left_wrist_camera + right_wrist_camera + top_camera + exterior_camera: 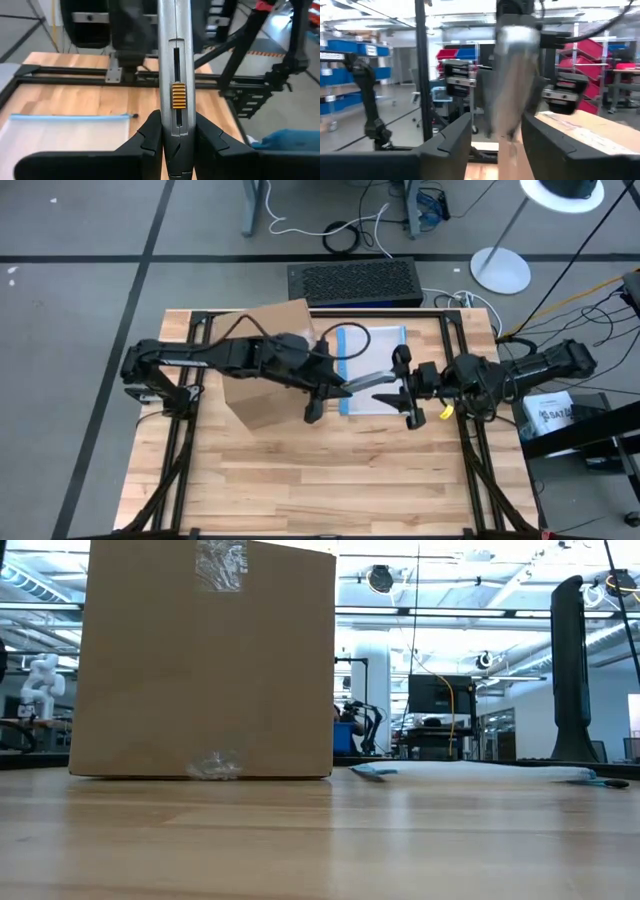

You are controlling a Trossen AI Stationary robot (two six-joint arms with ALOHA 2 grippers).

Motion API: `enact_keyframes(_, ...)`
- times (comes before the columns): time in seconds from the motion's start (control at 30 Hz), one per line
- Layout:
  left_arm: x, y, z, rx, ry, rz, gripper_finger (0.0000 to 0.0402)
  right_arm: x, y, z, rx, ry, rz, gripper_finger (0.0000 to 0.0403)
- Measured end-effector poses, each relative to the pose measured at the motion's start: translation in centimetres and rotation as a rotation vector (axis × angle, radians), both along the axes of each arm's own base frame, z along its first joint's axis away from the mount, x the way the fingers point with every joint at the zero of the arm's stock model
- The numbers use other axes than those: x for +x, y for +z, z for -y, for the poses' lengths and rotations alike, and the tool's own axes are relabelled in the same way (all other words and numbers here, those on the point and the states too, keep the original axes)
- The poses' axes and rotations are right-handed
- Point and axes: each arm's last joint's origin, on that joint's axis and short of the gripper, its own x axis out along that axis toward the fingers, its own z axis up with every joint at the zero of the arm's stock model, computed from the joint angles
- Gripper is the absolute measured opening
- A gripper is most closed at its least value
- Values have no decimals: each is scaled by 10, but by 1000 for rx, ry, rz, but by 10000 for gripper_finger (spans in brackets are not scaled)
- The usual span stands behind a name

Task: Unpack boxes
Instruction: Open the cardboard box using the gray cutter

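My left hand (318, 402) is clamped on a silver utility knife (176, 75), its long axis running toward my right hand (408, 392), whose fingers flank the knife's tip, loosened. The box (268, 365) stands on the desk (330, 480) just behind my left arm, nearer than the right.

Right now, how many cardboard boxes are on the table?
1. The cardboard box stands on the left half of the table, beside the clear pouch. The low view shows no second box, though one could be hidden behind it.
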Motion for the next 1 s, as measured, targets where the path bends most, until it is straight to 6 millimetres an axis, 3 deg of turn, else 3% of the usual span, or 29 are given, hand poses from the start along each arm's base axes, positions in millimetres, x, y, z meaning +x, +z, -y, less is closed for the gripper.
enact_keyframes(0.2, 1, -1, 0, 4, 0, 3, 66, 0, 0, 0, -4, -10, -1, 193)
enact_keyframes(1.0, 19, -16, -3, 18, -7, -10, 66, 9, 0, 2, 17, -19, 46, 194)
